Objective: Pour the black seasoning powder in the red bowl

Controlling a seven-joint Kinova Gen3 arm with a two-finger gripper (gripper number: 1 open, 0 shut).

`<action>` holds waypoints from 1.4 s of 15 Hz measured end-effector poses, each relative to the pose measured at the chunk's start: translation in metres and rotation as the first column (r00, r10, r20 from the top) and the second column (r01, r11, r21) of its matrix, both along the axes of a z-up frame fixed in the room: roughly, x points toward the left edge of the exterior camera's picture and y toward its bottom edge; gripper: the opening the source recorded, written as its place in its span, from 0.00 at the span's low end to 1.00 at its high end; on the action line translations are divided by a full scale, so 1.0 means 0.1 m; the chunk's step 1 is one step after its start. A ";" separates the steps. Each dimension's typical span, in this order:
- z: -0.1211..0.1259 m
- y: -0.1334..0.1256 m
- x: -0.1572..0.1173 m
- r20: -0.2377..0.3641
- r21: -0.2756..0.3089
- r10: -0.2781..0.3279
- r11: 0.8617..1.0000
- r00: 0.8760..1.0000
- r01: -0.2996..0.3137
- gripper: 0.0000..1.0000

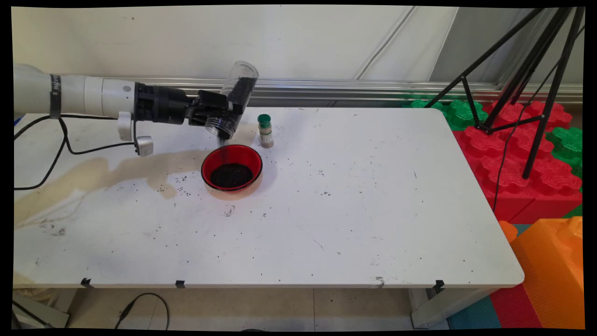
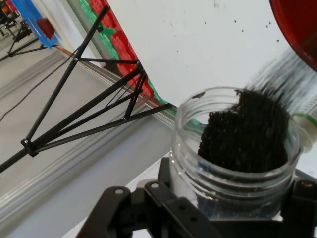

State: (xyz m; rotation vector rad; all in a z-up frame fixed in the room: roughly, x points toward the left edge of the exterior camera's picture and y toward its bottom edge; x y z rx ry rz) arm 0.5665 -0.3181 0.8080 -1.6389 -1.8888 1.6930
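Main view, left to right: the gripper (image 1: 219, 114) is clamped on a clear jar (image 1: 233, 100), tipped mouth-down, from which dark granules (image 1: 242, 90) spill into the red bowl (image 1: 232, 168) directly below. A green-capped bottle (image 1: 265, 131) stands upright just right of the jar mouth; a black tripod (image 1: 522, 88) stands beyond the white table (image 1: 354, 205). Hand view alone shows the jar's open mouth (image 2: 237, 148) packed with granules between the fingers, the bowl rim (image 2: 297, 25) at the upper right.
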 end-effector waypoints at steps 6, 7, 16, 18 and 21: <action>0.00 0.00 0.00 -0.034 0.049 0.027 0.998 0.999 -0.025 0.00; 0.00 0.00 0.00 -0.043 0.061 0.034 0.998 0.998 -0.032 0.00; 0.09 0.00 0.02 -0.102 0.126 0.082 0.990 0.991 -0.069 0.00; 0.13 0.01 0.03 -0.118 0.145 0.099 0.986 0.988 -0.082 0.00; 0.19 0.03 0.05 -0.138 0.177 0.125 0.979 0.982 -0.100 0.00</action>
